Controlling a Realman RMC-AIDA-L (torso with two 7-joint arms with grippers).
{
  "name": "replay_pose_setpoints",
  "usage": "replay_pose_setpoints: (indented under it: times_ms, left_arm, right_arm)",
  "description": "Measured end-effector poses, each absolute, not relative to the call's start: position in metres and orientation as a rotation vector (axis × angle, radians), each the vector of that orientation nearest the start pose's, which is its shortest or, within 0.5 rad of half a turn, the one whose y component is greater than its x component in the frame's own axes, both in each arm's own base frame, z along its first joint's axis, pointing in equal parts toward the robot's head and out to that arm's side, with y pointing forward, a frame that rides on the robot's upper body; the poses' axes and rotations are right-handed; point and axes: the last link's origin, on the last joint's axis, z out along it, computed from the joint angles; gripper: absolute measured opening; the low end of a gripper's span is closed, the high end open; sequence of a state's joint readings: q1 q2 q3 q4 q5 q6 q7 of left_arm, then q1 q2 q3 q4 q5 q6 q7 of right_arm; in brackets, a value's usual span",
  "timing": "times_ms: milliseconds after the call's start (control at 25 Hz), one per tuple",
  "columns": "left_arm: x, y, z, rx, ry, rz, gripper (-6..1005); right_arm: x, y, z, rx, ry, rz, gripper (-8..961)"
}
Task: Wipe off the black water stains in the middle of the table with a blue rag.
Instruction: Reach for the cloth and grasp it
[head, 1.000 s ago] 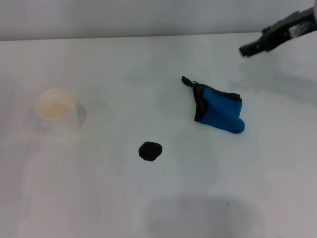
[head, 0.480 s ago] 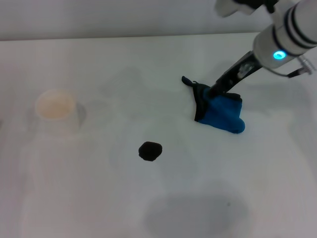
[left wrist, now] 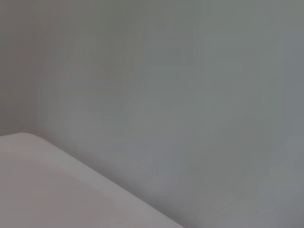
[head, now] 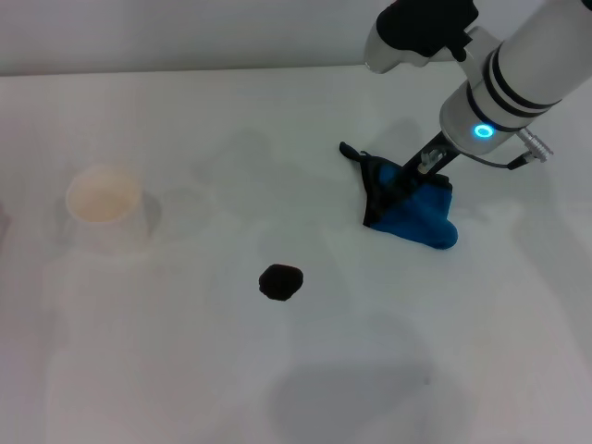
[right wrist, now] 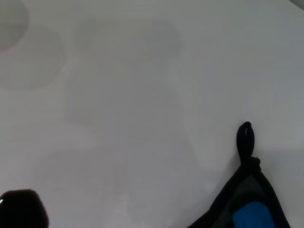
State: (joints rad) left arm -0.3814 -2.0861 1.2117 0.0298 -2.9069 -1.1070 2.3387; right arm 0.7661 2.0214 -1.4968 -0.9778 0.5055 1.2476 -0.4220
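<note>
Head view first: the right gripper (head: 404, 182) is down at the blue rag (head: 416, 213), its dark fingertips on the rag's black-edged upper side, the white forearm with a glowing blue ring slanting up and away behind it. Whether those fingers have closed on the cloth or only rest against it, I cannot tell from here. The rag lies crumpled on the table (head: 185, 370), right of centre, its thin black loop (head: 350, 151) poking out toward the far side. The black water stains (head: 279, 281) sit as one small dark blot nearer the robot and to the rag's left, well apart from the cloth and untouched. Over on the left side a white paper cup (head: 104, 207) stands upright, well clear of both. The left gripper does not show in this view.

Left wrist view: nothing but a pale grey surface and a curved white edge (left wrist: 71, 166) at the corner; what it belongs to I cannot tell.

Right wrist view: the rag's black-edged corner and a patch of blue (right wrist: 249, 209) fill one corner, the loop (right wrist: 245, 137) lying on the white tabletop. A dark blot (right wrist: 21, 209) peeks in at the opposite corner.
</note>
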Motion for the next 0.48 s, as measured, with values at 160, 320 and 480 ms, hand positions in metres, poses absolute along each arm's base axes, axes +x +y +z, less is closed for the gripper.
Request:
replay_pose_setpoints:
  times_ms: [160,320,480]
  left_arm:
    - [-0.383,0.3,-0.003,-1.368,-1.12,-0.933,890]
    - [-0.381,0.302,-0.004,-1.384,-1.115,-0.934,890]
    - [-0.378,0.304,-0.006,-1.409,-1.111,-0.931,891]
  right_arm:
    - [0.207,0.404,-0.027,-2.387,0.997,-0.554,824]
    - [0.215,0.403,-0.029,-2.376,1.017,-0.58,809]
    - [0.221,0.403,-0.032,-2.367,1.036,-0.596,794]
